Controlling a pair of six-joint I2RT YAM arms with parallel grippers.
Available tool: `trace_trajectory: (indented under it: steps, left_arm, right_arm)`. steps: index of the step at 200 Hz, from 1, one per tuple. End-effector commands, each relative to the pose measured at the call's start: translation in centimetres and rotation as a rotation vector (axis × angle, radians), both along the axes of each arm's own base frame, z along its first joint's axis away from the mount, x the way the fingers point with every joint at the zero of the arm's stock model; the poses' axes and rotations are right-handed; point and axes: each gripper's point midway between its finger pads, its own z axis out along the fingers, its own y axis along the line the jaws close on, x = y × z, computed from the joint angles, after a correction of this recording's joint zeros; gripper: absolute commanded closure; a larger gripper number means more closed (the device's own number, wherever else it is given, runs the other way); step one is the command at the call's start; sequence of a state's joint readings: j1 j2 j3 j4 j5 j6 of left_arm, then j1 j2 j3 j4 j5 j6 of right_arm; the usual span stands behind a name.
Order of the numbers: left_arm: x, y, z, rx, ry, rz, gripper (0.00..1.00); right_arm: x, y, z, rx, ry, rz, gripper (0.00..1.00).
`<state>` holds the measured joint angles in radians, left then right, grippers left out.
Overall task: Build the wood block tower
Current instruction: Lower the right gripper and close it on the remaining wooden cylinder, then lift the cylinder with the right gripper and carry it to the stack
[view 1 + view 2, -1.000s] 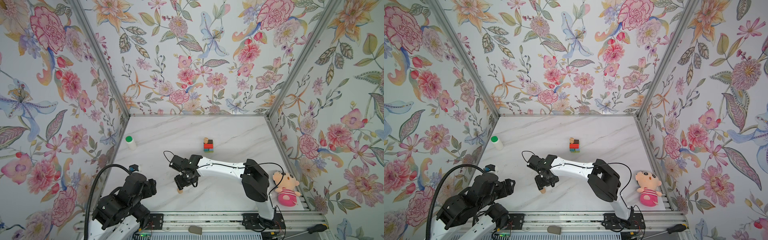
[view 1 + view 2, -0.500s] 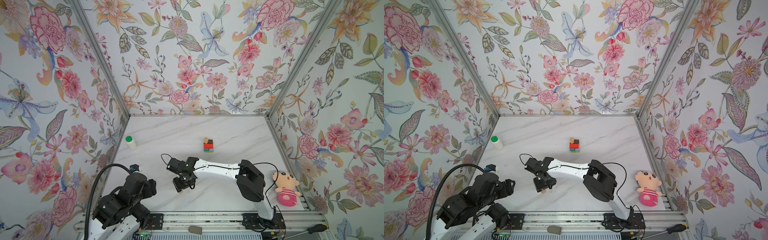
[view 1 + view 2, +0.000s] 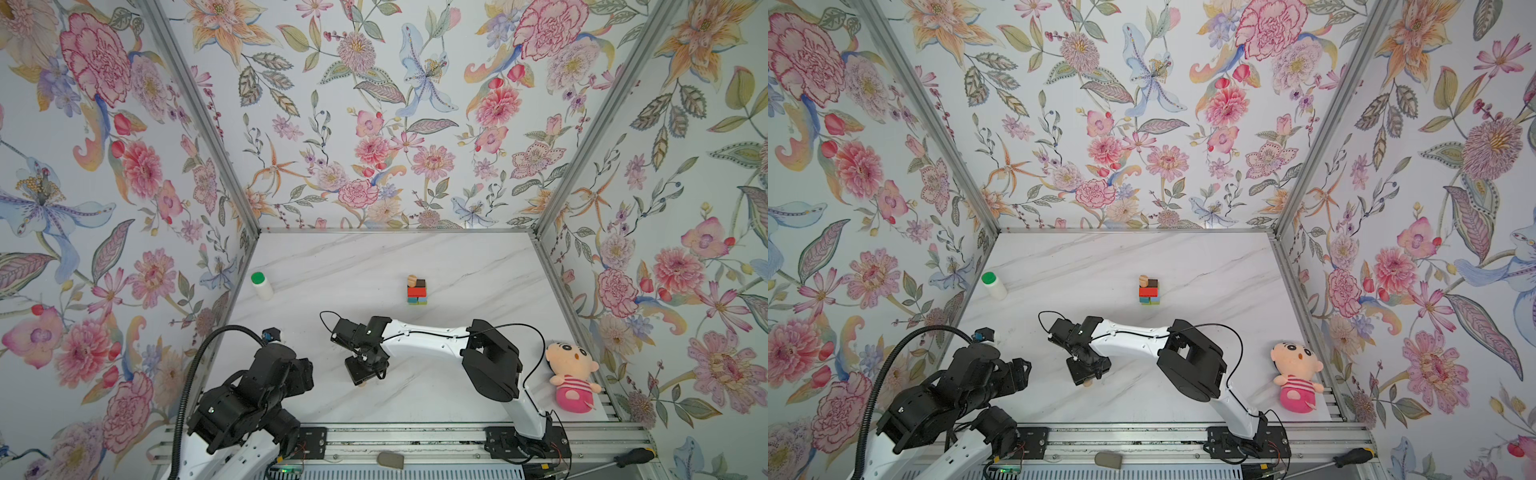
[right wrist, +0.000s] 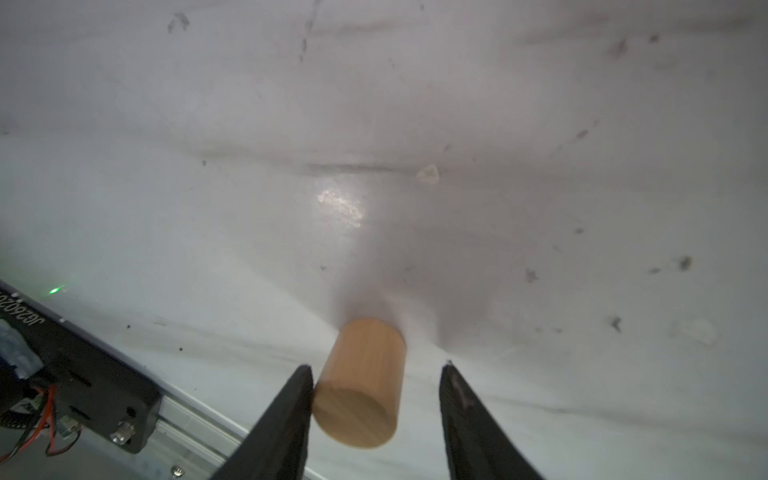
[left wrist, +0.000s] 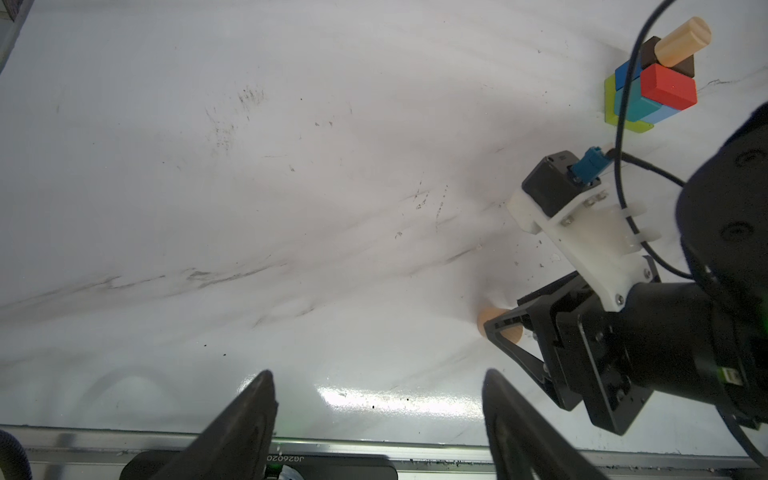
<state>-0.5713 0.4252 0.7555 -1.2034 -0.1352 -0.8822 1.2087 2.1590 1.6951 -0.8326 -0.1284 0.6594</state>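
Observation:
The wood block tower (image 3: 417, 291) (image 3: 1149, 291) stands mid-table: a lime-green base, then teal, blue and light-blue cubes, then red and dark-brown oblongs, with a tan rounded piece (image 3: 412, 281) on top. A second tan cylinder (image 4: 361, 382) (image 5: 488, 318) lies on the marble near the front. My right gripper (image 4: 376, 368) (image 3: 363, 374) is down over it. One finger touches the cylinder and a gap remains at the other finger. My left gripper (image 5: 378, 374) is open and empty at the front left.
A green-capped white bottle (image 3: 262, 284) stands by the left wall. A pink plush doll (image 3: 571, 380) lies at the right front. The metal rail (image 3: 415, 440) runs along the front edge, with a screwdriver (image 3: 631, 457) on it. Floral walls close three sides.
My right gripper has shifted slightly left and forward over the tan cylinder, and its jaws have narrowed around it. The left arm has not moved.

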Motion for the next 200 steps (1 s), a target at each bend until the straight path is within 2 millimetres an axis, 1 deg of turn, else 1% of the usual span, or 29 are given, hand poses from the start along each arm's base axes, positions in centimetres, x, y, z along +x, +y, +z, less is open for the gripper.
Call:
trace_trajectory:
  steps: [1,49,100,151,177,200]
  left_arm:
    - [0.3,0.1,0.8,0.017,-0.016,-0.013,0.2]
    - [0.4,0.1,0.8,0.027,-0.019,-0.017,0.2]
    - [0.4,0.2,1.0,0.034,-0.023,-0.015,0.2]
    - [0.5,0.5,1.3,0.045,-0.033,-0.009,0.2]
    - [0.8,0.3,1.3,0.041,-0.041,-0.012,0.2]
    - [1.1,0.0,1.4,0.038,-0.048,-0.016,0.2]
  right_arm:
    - [-0.1,0.0,-0.2,-0.012,0.011,-0.009,0.52]
    - [-0.1,-0.5,-0.4,-0.026,0.015,-0.018,0.53]
    - [0.0,-1.2,-0.8,-0.058,0.014,-0.03,0.62]
    - [0.1,-1.8,-1.0,-0.086,0.011,-0.032,0.62]
    - [0.1,-2.2,-1.0,-0.105,0.007,-0.029,0.62]
    - [0.2,-2.6,-1.1,-0.122,0.003,-0.026,0.61]
